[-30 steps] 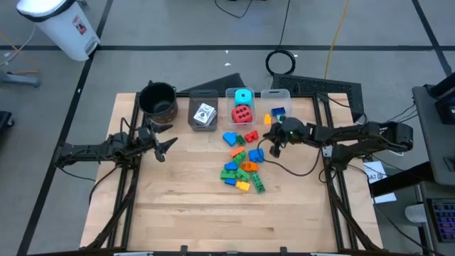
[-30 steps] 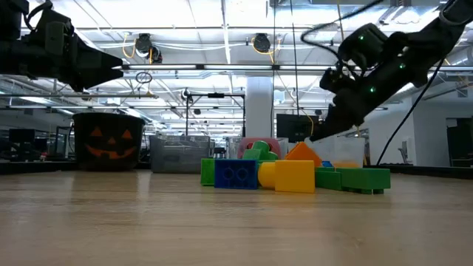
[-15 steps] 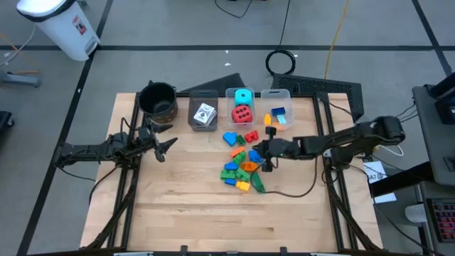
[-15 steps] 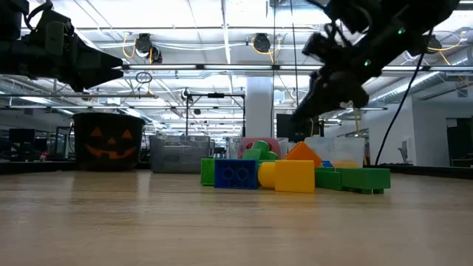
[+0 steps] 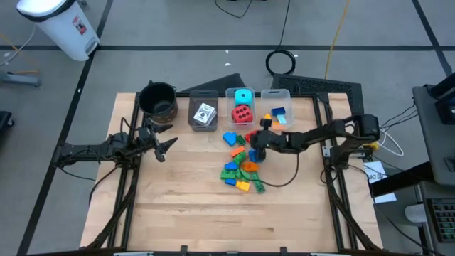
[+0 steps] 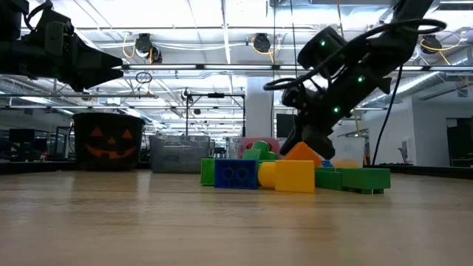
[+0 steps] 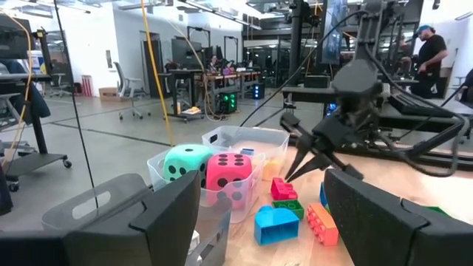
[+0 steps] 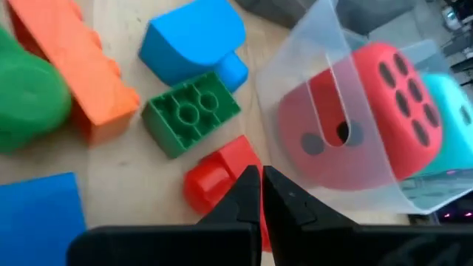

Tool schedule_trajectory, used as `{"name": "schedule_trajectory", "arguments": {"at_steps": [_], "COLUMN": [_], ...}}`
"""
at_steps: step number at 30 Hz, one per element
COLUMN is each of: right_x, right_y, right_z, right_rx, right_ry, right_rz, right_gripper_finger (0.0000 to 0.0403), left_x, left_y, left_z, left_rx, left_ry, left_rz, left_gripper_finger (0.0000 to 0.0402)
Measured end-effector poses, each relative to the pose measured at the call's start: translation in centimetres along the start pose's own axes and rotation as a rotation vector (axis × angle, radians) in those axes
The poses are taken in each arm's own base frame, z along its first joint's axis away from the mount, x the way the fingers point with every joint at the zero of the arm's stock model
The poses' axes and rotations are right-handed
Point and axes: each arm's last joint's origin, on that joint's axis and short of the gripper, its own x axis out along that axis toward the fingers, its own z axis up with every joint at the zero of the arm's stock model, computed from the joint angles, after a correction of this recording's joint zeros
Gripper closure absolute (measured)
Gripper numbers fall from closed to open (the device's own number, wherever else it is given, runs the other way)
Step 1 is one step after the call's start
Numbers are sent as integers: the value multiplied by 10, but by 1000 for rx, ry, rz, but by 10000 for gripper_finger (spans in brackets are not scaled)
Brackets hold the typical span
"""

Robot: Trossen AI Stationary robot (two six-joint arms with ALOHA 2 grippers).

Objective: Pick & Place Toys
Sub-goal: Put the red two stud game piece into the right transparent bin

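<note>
Right gripper point(image 8: 260, 193): fingers together, tips over your red brick point(image 8: 222, 177), hiding part of it.
Left gripper point(image 5: 165, 146): fingers apart, empty, well clear of the bricks point(image 5: 242, 169).

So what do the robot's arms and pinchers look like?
Both arms are dark and skinny, built from jointed tubes. The right arm has a black cable looping off it and tiny green lights near its wrist. Each gripper, left gripper and right gripper, ends in two thin, pointy black fingers, like a beak.

Glossy plastic bricks point(image 5: 242, 169) on a matt wooden table point(image 5: 185, 206) — clear plastic bin point(image 8: 347, 140).
</note>
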Motion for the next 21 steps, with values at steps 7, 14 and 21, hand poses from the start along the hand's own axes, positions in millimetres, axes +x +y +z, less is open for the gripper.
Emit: {"name": "schedule_trajectory", "arguments": {"at_steps": [7, 14, 21], "right_x": [10, 8, -13], "right_y": [-9, -9, -4], "right_z": [-9, -10, -12], "right_rx": [34, 99, 141], "right_ry": [29, 38, 129], "right_rz": [26, 103, 177], "right_gripper_finger": [403, 403, 403], "left_x": [0, 0, 0], "left_y": [0, 0, 0], "left_z": [0, 0, 0], "left_rx": [0, 0, 0], "left_ry": [-1, -1, 0], "left_rz": [-2, -2, -2], "left_gripper_finger": [110, 110, 110]}}
